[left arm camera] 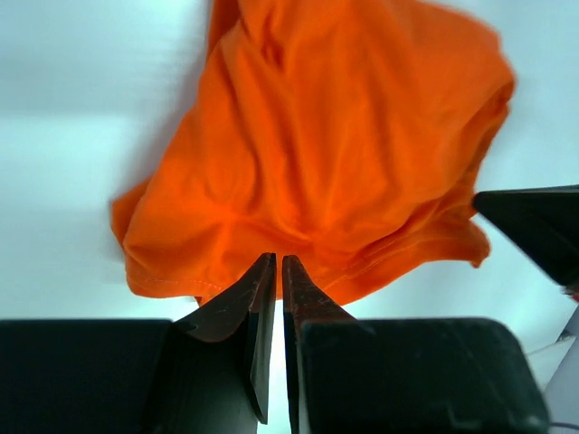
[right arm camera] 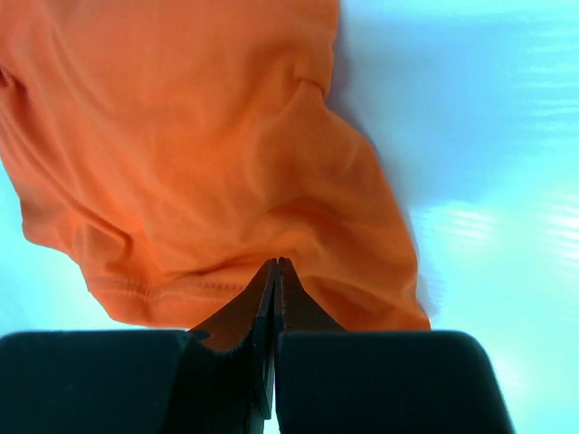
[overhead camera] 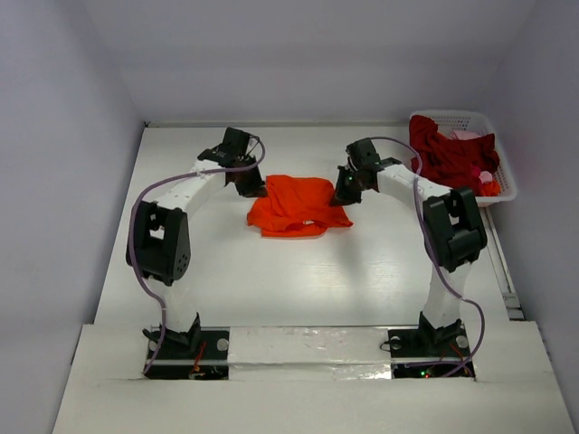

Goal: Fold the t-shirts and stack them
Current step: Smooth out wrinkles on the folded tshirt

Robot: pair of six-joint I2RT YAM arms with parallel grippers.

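A bright orange t-shirt (overhead camera: 294, 206) lies crumpled in the middle of the table. My left gripper (overhead camera: 250, 187) is at its upper left corner and my right gripper (overhead camera: 344, 194) at its upper right corner. In the left wrist view the jaws (left arm camera: 277, 258) stand a hair apart, their tips on the orange cloth (left arm camera: 335, 145) just past its hem. In the right wrist view the jaws (right arm camera: 277, 262) are pressed together, and folds of the cloth (right arm camera: 199, 154) run into their tips. More t-shirts, dark red (overhead camera: 448, 158) and one pinkish (overhead camera: 466, 136), are heaped in the basket.
The white lattice basket (overhead camera: 504, 176) stands at the table's back right, close behind the right arm. White walls close in the table at the left, right and back. A black part of the right gripper (left arm camera: 534, 226) shows at the right edge of the left wrist view.
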